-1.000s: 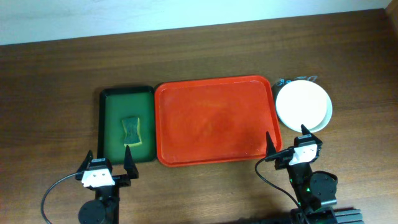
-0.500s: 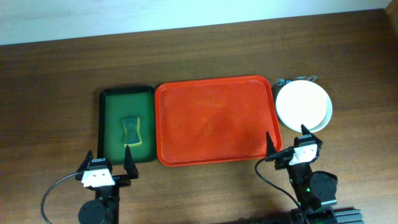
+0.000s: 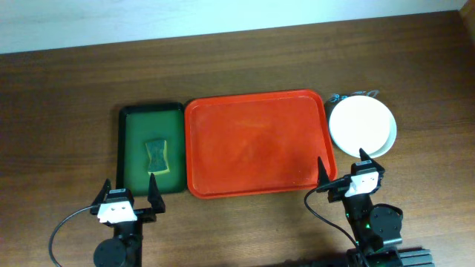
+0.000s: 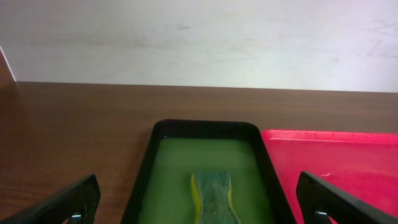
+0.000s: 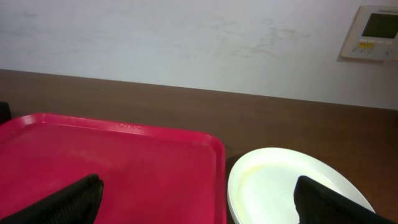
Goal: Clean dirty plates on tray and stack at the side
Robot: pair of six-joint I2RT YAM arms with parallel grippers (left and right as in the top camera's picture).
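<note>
The red tray (image 3: 256, 144) lies mid-table with nothing on it; its far-left part shows in the left wrist view (image 4: 336, 162) and its right corner in the right wrist view (image 5: 112, 162). Right of it, on the table, rests a cream-white plate (image 3: 362, 126), also seen as a plate (image 5: 292, 186) past my right fingers. A sliver of pale blue (image 3: 338, 97) peeks out at its far-left rim. My left gripper (image 3: 130, 185) (image 4: 199, 205) is open and holds nothing, near the green tray's front edge. My right gripper (image 3: 341, 159) (image 5: 199, 202) is open too, straddling the red tray's near-right corner and the plate.
A dark green tray (image 3: 152, 148) holding a green-and-yellow sponge (image 3: 156, 154) (image 4: 214, 196) sits against the red tray's left side. A white wall runs along the table's far edge, with a small wall panel (image 5: 378, 31) at the right.
</note>
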